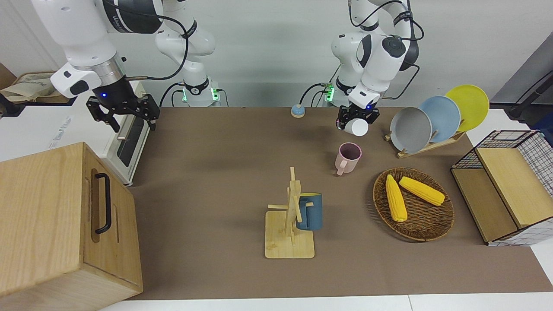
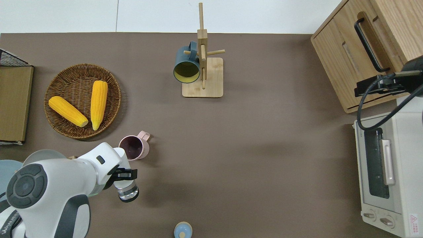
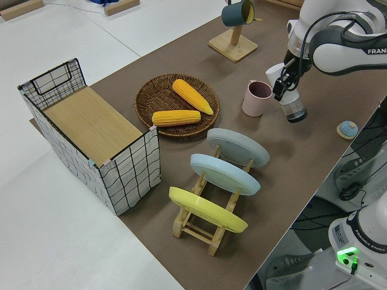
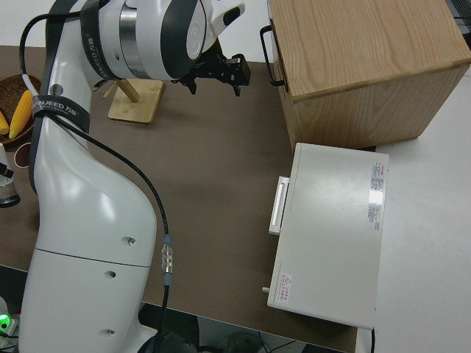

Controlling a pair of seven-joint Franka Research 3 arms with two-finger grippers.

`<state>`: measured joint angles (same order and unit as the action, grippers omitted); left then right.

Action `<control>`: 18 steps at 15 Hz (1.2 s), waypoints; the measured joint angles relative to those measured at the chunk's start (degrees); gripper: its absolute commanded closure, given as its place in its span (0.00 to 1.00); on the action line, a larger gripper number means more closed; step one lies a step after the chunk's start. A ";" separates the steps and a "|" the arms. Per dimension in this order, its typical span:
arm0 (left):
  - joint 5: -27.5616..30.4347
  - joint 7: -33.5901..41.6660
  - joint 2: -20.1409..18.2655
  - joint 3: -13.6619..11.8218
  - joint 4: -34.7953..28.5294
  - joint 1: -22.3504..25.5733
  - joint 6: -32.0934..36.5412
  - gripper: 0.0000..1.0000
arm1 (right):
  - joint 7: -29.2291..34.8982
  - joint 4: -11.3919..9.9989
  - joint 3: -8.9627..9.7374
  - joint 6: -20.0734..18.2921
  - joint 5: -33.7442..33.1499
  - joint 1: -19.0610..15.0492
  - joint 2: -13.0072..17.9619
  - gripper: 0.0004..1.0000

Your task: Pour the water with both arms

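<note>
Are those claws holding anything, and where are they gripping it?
The left gripper holds a clear cup tipped on its side, gripped near its upper end. The right gripper is open and empty.

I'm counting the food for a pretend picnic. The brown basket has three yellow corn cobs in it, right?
Not quite. The brown basket holds two yellow corn cobs, not three: one corn cob and another corn cob lie side by side in it. The overhead view shows this most clearly.
</note>
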<state>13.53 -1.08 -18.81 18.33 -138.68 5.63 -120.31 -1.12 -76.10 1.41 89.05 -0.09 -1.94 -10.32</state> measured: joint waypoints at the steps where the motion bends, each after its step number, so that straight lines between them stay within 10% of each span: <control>1: -0.01 0.01 0.84 0.00 0.77 0.00 1.01 1.00 | -0.01 0.00 0.02 -0.02 0.00 0.01 0.03 0.01; 18: -3.20 0.01 10.29 -0.29 8.06 0.22 8.16 1.00 | -3.63 0.00 1.61 -0.10 -0.27 2.33 0.27 0.01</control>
<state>10.33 -1.07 -8.52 18.04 -130.62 5.86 -112.15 -4.76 -76.10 3.02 88.95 -0.37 0.39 -10.05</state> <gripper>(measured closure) 0.366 0.009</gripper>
